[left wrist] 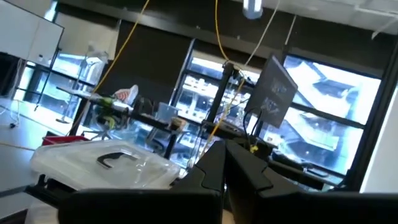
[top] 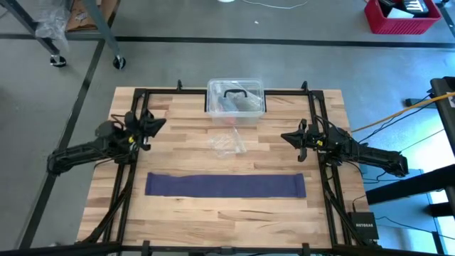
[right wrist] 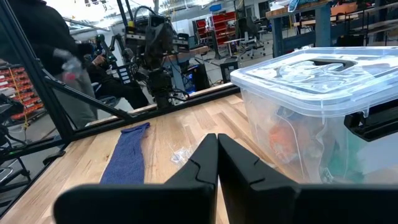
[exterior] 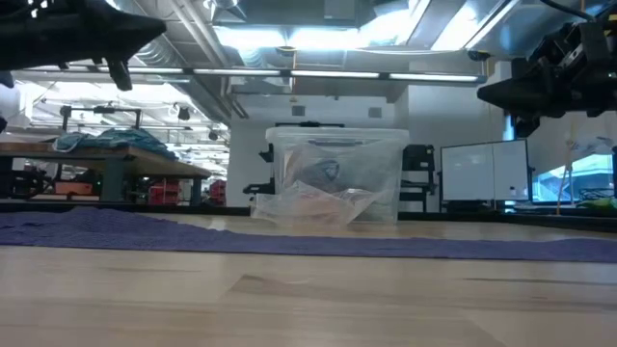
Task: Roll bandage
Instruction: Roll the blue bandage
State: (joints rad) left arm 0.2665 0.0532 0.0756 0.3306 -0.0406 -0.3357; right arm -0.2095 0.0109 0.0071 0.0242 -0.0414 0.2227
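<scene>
The bandage (top: pixel 225 185), a long dark navy-purple strip, lies flat and unrolled across the near part of the wooden table; it also shows in the low view (exterior: pixel 289 238) and the right wrist view (right wrist: pixel 127 155). My left gripper (top: pixel 158 122) hovers shut over the table's left side, far from the bandage. My right gripper (top: pixel 288 135) hovers shut over the right side, also apart from it. Their shut fingers show in the left wrist view (left wrist: pixel 225 163) and the right wrist view (right wrist: pixel 217 155).
A clear plastic box with a black handle (top: pixel 236 97) stands at the table's far middle. A crinkled clear wrapper (top: pixel 227 142) lies between the box and the bandage. A black frame (top: pixel 318 142) runs around the table. A person shows beyond the table (right wrist: pixel 43 37).
</scene>
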